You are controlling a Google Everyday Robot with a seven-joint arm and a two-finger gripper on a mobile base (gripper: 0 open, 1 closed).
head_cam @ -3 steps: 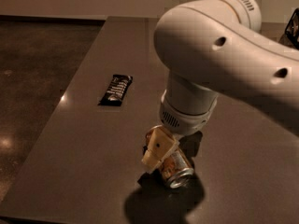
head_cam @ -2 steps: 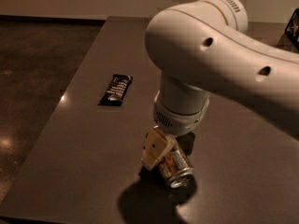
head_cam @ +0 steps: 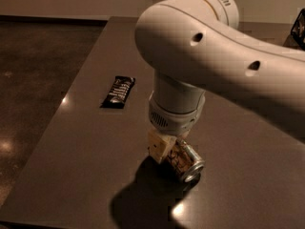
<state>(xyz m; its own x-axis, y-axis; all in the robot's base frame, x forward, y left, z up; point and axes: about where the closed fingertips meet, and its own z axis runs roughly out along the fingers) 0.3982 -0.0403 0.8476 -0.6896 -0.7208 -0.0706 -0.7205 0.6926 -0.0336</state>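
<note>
A metal drink can [head_cam: 188, 163] lies on its side on the dark grey table [head_cam: 86, 147], its shiny end turned toward the front right. My gripper [head_cam: 166, 150] comes straight down from the big white arm [head_cam: 209, 56] and sits on the can's left part, its cream-coloured tip touching the can. The gripper's tip hides the left part of the can. A black snack bar [head_cam: 118, 91] in a dark wrapper lies flat to the back left, well apart from the gripper.
The table's left edge [head_cam: 57, 109] runs diagonally, with brown polished floor [head_cam: 33, 61] beyond it. A dark object [head_cam: 300, 27] shows at the far right edge. The arm casts a shadow [head_cam: 143, 199] on the table in front of the can.
The white arm has swung a little to the left over the table. The gripper and the can stay at almost the same spot.
</note>
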